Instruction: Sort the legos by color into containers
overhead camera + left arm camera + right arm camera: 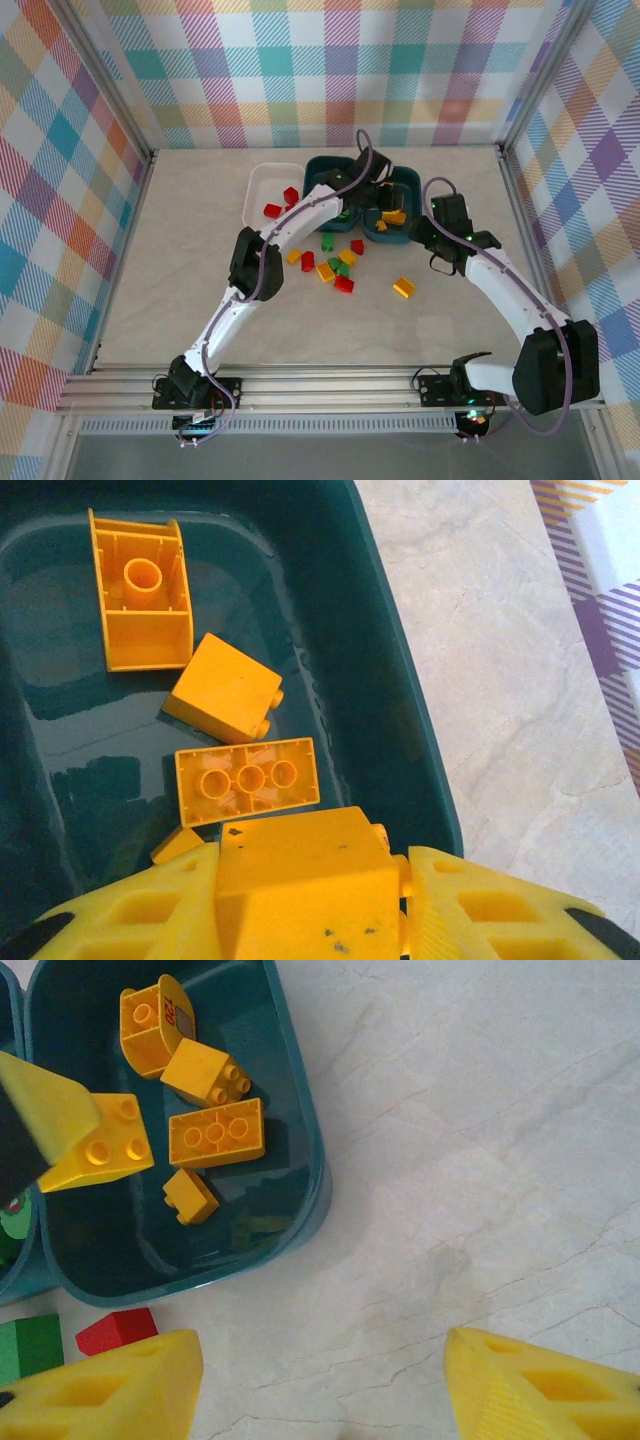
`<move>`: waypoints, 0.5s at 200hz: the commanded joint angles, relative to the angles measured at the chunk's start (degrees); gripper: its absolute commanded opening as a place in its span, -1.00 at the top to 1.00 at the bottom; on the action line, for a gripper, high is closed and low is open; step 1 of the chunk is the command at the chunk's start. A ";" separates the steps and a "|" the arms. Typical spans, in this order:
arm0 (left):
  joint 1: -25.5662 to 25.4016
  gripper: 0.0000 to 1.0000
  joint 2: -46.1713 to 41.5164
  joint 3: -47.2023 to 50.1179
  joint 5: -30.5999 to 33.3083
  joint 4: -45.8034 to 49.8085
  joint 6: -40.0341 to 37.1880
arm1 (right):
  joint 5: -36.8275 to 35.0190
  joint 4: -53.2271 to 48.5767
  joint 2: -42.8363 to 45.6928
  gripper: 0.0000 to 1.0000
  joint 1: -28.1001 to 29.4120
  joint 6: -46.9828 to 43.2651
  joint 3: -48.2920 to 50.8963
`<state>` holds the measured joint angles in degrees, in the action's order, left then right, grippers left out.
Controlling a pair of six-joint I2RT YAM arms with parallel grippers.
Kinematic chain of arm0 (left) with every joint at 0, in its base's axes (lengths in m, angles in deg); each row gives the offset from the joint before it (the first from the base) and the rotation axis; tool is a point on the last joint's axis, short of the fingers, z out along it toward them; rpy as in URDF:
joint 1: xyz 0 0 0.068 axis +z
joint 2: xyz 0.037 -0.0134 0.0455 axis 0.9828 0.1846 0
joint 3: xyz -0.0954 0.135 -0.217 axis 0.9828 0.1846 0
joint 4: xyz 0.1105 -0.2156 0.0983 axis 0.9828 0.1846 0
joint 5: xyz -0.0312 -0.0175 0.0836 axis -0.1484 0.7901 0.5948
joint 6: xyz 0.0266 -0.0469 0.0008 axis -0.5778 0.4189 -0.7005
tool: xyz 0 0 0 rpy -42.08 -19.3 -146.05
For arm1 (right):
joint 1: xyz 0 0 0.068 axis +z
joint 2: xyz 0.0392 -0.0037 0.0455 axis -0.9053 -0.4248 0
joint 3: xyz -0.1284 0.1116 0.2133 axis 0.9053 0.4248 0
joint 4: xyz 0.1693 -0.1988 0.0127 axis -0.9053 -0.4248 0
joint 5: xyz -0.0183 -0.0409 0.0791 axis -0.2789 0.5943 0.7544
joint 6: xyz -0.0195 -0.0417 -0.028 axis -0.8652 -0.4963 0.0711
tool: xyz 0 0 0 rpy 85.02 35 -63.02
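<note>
My left gripper (312,858) hangs over the right dark teal container (400,680), shut on a yellow lego (300,900) wedged between its yellow fingers. Below it in that container lie several yellow legos, among them a hollow-side-up one (247,780) and a cube (222,688). In the right wrist view the same container (310,1160) holds these legos (215,1132), and the held lego (105,1145) hangs at a left finger (40,1110). My right gripper (320,1380) stands open over bare table, right of the container. From above, left gripper (375,195), right gripper (437,250).
The white container (258,180) holds red legos (272,210). A second teal container (320,165) stands between it and the right one. Loose red, green and yellow legos (326,271) lie in front of the containers; a single yellow lego (404,287) lies nearer my right arm.
</note>
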<state>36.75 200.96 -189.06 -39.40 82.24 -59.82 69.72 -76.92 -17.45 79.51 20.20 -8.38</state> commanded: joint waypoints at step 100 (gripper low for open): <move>1.46 -0.58 -7.22 -3.64 0.55 4.94 -3.58 | 7.11 -1.12 2.71 -0.36 3.88 -6.23 -2.72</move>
<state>37.30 202.62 -194.13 -40.71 83.86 -61.17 74.53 -77.07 -16.72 80.34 16.88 -10.11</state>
